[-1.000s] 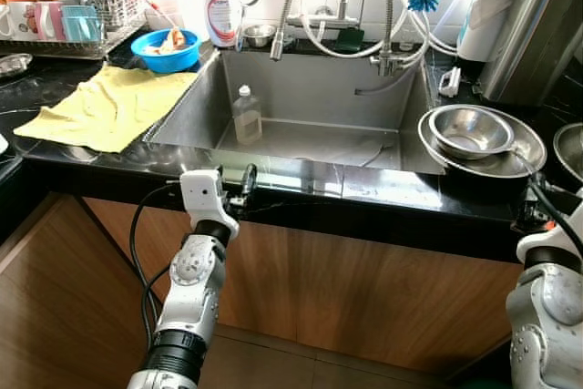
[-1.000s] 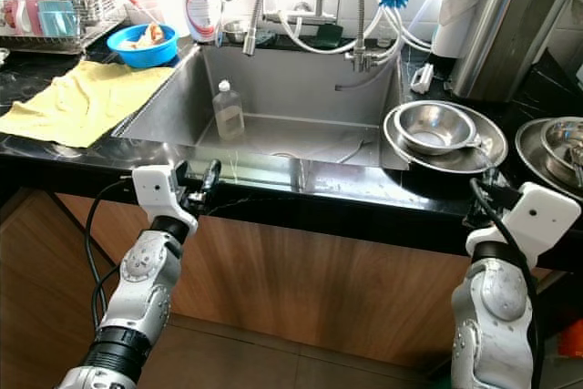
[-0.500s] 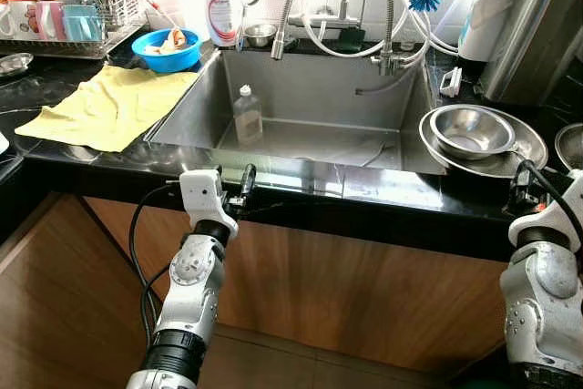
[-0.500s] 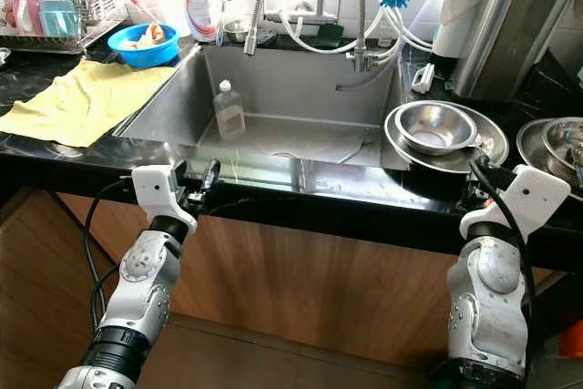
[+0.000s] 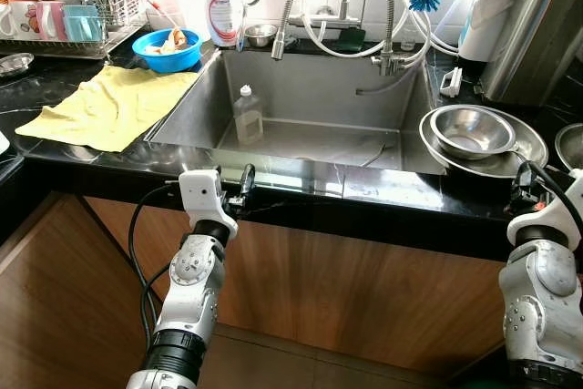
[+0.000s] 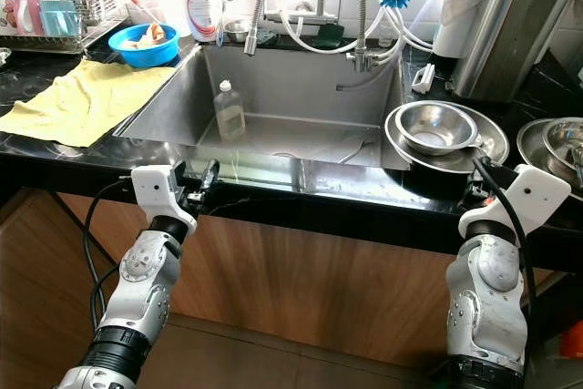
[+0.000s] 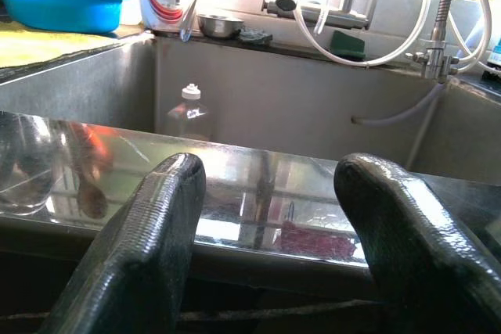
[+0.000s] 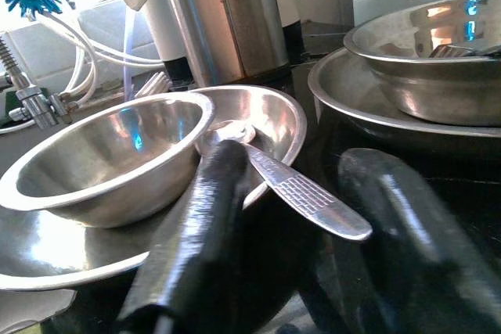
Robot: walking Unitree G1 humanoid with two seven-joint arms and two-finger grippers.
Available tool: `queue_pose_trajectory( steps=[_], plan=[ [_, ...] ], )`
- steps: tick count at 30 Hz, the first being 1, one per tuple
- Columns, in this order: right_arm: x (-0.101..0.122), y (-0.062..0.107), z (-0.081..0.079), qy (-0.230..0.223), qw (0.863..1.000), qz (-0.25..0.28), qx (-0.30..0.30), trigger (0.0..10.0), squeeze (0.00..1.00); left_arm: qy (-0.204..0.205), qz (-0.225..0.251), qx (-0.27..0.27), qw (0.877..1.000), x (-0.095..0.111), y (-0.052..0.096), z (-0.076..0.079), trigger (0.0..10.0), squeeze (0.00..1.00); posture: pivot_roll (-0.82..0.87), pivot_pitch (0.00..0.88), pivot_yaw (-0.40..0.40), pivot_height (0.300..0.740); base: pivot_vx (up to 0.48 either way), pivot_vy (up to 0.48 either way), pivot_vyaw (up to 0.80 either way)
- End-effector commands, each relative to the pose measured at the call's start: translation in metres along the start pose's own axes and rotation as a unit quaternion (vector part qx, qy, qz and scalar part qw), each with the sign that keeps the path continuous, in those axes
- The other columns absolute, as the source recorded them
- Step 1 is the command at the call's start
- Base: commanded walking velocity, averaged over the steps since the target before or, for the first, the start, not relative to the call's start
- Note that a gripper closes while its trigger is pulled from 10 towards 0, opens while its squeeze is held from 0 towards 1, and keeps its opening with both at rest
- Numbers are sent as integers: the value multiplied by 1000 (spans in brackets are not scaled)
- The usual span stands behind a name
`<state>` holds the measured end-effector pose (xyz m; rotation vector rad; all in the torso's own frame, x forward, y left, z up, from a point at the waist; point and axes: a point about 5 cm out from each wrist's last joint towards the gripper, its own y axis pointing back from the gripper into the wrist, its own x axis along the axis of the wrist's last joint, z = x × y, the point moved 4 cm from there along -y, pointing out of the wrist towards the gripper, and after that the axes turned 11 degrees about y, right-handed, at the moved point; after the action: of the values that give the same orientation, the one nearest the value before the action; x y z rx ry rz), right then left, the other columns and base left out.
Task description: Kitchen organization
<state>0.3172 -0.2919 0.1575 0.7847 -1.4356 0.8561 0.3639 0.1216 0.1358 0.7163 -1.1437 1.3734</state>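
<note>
Right wrist view is showing the right gripper (image 8: 290, 232), fingers parted and holding nothing, facing a spoon handle (image 8: 301, 193) jutting from the stacked steel bowls (image 8: 109, 162) beside the sink (image 5: 301, 125). A careless nudge risks toppling the stack. Left gripper (image 7: 274, 224) is hovering, jaws spread, at the counter edge; the spoon's bowl is lying hidden.

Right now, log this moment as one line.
left gripper: open, at sink front edge | right gripper: open, facing stacked steel bowls | clear plastic bottle: upright in sink

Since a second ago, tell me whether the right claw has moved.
Yes. The right claw has moved inward toward the stacked steel bowls on the counter.
</note>
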Motion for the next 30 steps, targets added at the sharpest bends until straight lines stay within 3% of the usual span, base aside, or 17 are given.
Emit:
queue_pose_trajectory(
  steps=[1,16,30],
  plan=[
    [-3,-1,0,-7,1000,-9,-3,0,0,-13,0,-3,1000,3,-1,0,10000,0,-122,0,32,740,0,0,0],
    [-3,-2,3,-9,1000,-10,-11,0,0,-14,-1,-3,1000,3,-2,0,10000,0,-120,0,32,740,0,0,0],
    [13,-3,-8,3,999,33,15,0,0,-16,-1,0,1000,3,-2,0,10000,0,-118,0,30,740,0,0,0]
  ],
)
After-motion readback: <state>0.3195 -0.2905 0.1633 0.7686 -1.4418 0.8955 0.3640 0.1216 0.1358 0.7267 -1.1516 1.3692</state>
